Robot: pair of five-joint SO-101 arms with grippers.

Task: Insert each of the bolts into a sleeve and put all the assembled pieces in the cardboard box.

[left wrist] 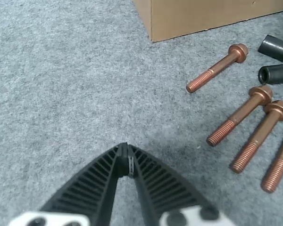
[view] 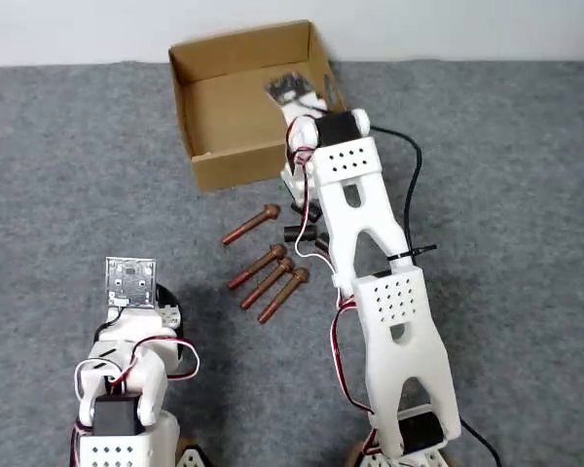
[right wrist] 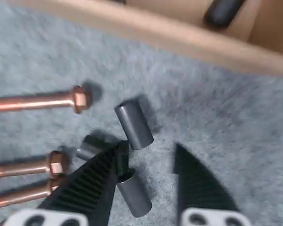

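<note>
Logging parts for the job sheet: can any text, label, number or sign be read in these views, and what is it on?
No text can be read.
cardboard box: plain walls, no print seen.
bolts: no legible marking on the heads.
sleeves: plain black, no marks.
circuit board on the left arm's wrist: any marks are too small to read.

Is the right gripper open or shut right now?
Open. In the right wrist view the right gripper has its jaws well apart, and a sleeve lies loose beside one jaw, not clamped.
</note>
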